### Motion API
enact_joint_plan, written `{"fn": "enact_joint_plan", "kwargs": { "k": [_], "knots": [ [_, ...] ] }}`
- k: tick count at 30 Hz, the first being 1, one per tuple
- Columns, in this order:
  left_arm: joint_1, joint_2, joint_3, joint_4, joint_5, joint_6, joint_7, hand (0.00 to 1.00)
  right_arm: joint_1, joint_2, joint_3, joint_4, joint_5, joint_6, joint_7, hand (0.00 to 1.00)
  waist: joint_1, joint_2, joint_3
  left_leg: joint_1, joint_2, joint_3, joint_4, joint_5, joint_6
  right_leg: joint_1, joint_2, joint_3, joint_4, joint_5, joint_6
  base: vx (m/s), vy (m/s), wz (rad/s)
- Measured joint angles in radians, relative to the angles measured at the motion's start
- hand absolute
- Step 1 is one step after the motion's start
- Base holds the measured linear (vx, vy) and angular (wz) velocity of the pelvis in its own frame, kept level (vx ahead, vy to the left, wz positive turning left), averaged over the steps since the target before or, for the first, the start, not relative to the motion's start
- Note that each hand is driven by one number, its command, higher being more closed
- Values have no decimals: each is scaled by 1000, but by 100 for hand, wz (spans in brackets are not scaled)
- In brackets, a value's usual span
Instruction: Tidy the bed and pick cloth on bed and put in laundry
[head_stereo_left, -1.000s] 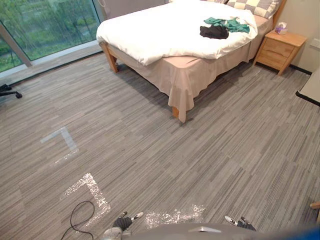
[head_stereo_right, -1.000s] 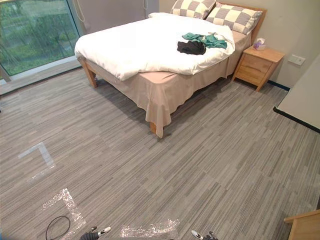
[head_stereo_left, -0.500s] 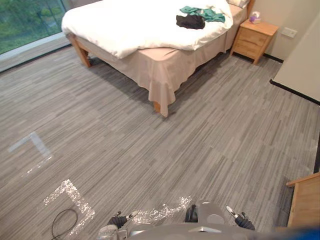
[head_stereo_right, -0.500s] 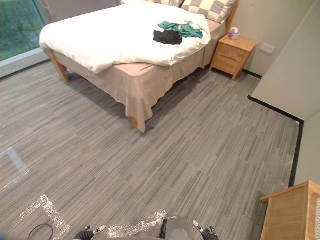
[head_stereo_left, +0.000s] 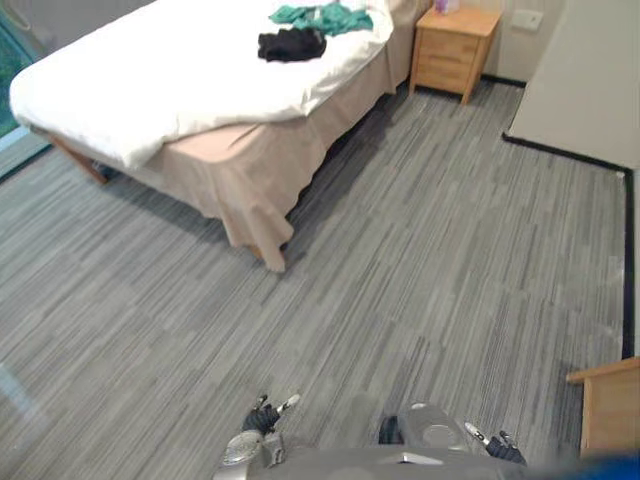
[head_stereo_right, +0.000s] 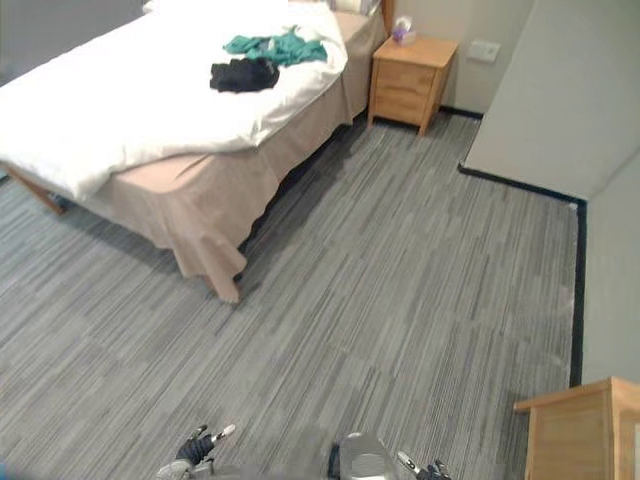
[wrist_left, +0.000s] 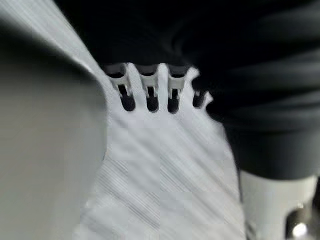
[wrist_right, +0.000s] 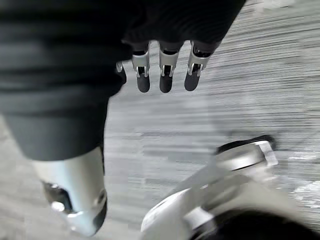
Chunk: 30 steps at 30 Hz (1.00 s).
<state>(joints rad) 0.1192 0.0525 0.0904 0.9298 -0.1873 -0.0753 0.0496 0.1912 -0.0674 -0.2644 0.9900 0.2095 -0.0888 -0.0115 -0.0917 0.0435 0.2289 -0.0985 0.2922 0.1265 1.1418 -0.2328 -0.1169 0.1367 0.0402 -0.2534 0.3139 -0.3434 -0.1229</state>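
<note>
Bed (head_stereo_left: 150, 90) stands well apart; black cloth (head_stereo_left: 291, 43) and green cloth (head_stereo_left: 320, 15) lie side by side on it; left hand (head_stereo_left: 262, 418) and right hand (wrist_right: 165, 75) hang straight-fingered, empty; a skewed walk-in could clip the bed's corner and leave both cloths beyond reach.

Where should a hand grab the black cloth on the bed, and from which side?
Probably pinch its bunched middle from above. The black cloth lies crumpled near the edge of the bed facing the nightstand, so come from that aisle, avoiding the green cloth beside it.
</note>
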Motion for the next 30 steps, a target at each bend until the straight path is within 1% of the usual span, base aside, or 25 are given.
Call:
{"fn": "enact_joint_plan", "kwargs": {
  "k": [1, 2, 3, 4, 5, 6, 7, 8, 9, 10, 12, 13, 14, 15, 17, 18, 19, 20, 21, 23, 24, 25, 27, 29, 30],
  "knots": [
    [-1, -2, 7, -17, -6, -13, -4, 0, -35, -3, 1, 12, 0, 7, 3, 0, 7, -6, 12, -71, -55, 17, -41, -42, 24, 67, 1, 23, -51, 3, 5, 483, -25, -58],
    [-2, -4, 17, -31, -39, -27, -10, 0, -56, -3, -1, 14, 0, 16, 8, 0, 31, -8, 26, -127, -97, 67, -122, -74, 70, 125, -10, 48, -89, 5, 8, 501, -6, -61],
    [-3, -9, 26, -40, -42, -32, -12, 0, -67, -2, -1, 15, 0, 20, 10, 0, 40, -10, 28, -151, -117, 96, -193, -80, 84, 150, -18, 53, -100, 5, 14, 537, 32, -67],
    [-4, -13, 29, -43, -58, -46, -17, 0, -79, -1, -3, 21, 0, 20, 17, 0, 49, -11, 31, -178, -155, 173, -389, -51, 104, 191, -36, 49, -111, 5, 57, 445, 46, -47],
    [-2, -15, 29, -42, -61, -49, -19, 0, -81, -2, -3, 19, 0, 20, 24, 0, 50, -8, 29, -179, -168, 211, -509, -4, 111, 205, -38, 45, -118, 5, 79, 569, 91, -42],
    [13, -26, 28, -39, -66, -51, -21, 0, -74, -9, -8, 7, -2, 16, 38, 0, 52, 23, 13, -176, -182, 290, -768, 158, 138, 246, -11, 49, -141, 10, 100, 595, 158, -30],
    [21, -35, 46, -35, -80, -62, -21, 0, -81, -4, -20, 17, -11, 16, 44, 0, 63, 21, 3, -165, -201, 318, -829, 262, 295, 291, -10, 70, -154, 1, 121, 606, 168, 0],
    [13, -26, 59, -33, -77, -65, -18, 0, -79, 14, -20, 14, -16, 13, 48, 0, 55, -16, -11, -160, -224, 342, -843, 243, 268, 296, -34, 59, -171, 16, 134, 599, 189, 32],
    [4, -26, 71, -35, -77, -68, -12, 0, -72, 35, -23, 17, -24, 1, 49, 0, 58, -39, -31, -169, -244, 358, -843, 215, 294, 301, -57, 49, -189, 64, 166, 551, 184, 38],
    [-5, -22, 69, -21, -78, -67, 1, 0, -82, 43, -44, 30, -32, -8, 48, 0, 81, -48, -33, -163, -258, 389, -826, 190, 298, 314, -68, 47, -214, 120, 164, 536, 200, 26],
    [-16, -19, 63, 11, -79, -61, 7, 0, -85, 52, -52, 50, -37, -5, 46, 0, 80, -40, -43, -157, -266, 466, -791, 150, 326, 331, -81, 32, -213, 209, 173, 585, 243, 52],
    [-15, -13, 56, 29, -79, -57, 18, 0, -83, 47, -52, 51, -39, -4, 44, 0, 85, -34, -57, -138, -282, 466, -802, 119, 327, 314, -89, 32, -169, 240, 175, 736, 306, 76],
    [-13, -9, 42, 45, -100, -39, 38, 0, -86, 49, -55, 64, -40, -1, 39, 0, 98, -41, -69, -79, -325, 445, -848, 66, 326, 273, -115, 19, -3, 258, 188, 498, 181, 55],
    [-13, -1, 32, 50, -103, -34, 42, 0, -89, 52, -55, 73, -40, 1, 37, 0, 100, -53, -75, -65, -343, 430, -853, 58, 321, 243, -135, 13, 98, 262, 203, 482, 140, 57],
    [-16, 9, 10, 66, -102, -24, 40, 0, -104, 48, -61, 88, -38, -1, 22, 0, 94, -57, -81, -1, -385, 366, -864, 19, 322, 88, -202, 6, 489, 245, 255, 343, 42, 66],
    [-16, 9, 3, 73, -101, -24, 40, 0, -108, 45, -63, 87, -38, -5, 18, 0, 90, -54, -83, 21, -391, 348, -872, 14, 319, 47, -218, -6, 571, 229, 259, 412, 59, 76],
    [-16, 11, -14, 80, -97, -22, 38, 0, -108, 39, -63, 85, -38, -13, 11, 0, 81, -45, -88, 70, -398, 317, -903, 12, 313, -30, -246, -27, 677, 185, 245, 363, 58, 66],
    [-17, 11, -23, 87, -97, -19, 37, 0, -108, 32, -62, 83, -37, -23, 8, 0, 83, -40, -91, 116, -400, 287, -931, 14, 303, -98, -266, -35, 715, 141, 247, 340, 52, 69],
    [-19, 15, -35, 89, -99, -18, 39, 0, -110, 29, -62, 80, -37, -30, 9, 0, 90, -36, -88, 146, -400, 268, -945, 17, 298, -124, -269, -35, 711, 116, 253, 357, 11, 82],
    [-38, 35, -93, 95, -107, -9, 40, 0, -101, 22, -54, 73, -27, -42, 12, 0, 73, -35, -83, 233, -400, 167, -1005, 34, 270, -206, -279, -32, 595, 43, 249, 263, -58, 117],
    [-46, 34, -99, 95, -108, -2, 40, 0, -96, 21, -49, 70, -17, -43, 16, 0, 73, -43, -82, 250, -400, 134, -1018, 36, 264, -224, -285, -30, 547, 41, 244, 184, -149, 140],
    [-61, 35, -109, 95, -108, 5, 40, 0, -91, 23, -46, 68, -4, -43, 27, 0, 74, -58, -81, 273, -399, 70, -1033, 27, 239, -257, -287, -14, 460, 41, 244, 211, -189, 152],
    [-70, 35, -108, 92, -108, 9, 40, 0, -73, 30, -43, 66, 8, -44, 33, 0, 67, -73, -79, 282, -391, -34, -1034, 21, 224, -295, -280, 41, 324, 51, 235, 250, -237, 159],
    [-65, 31, -94, 91, -107, 12, 40, 0, -63, 31, -38, 67, 31, -43, 39, 0, 54, -73, -79, 285, -375, -126, -1033, 12, 219, -304, -250, 137, 182, 87, 219, 257, -256, 140],
    [-61, 30, -76, 87, -106, 12, 39, 0, -61, 33, -27, 66, 44, -45, 45, 0, 54, -82, -83, 281, -368, -161, -1020, -2, 194, -294, -228, 197, 78, 140, 216, 312, -327, 110]
  ]
}}
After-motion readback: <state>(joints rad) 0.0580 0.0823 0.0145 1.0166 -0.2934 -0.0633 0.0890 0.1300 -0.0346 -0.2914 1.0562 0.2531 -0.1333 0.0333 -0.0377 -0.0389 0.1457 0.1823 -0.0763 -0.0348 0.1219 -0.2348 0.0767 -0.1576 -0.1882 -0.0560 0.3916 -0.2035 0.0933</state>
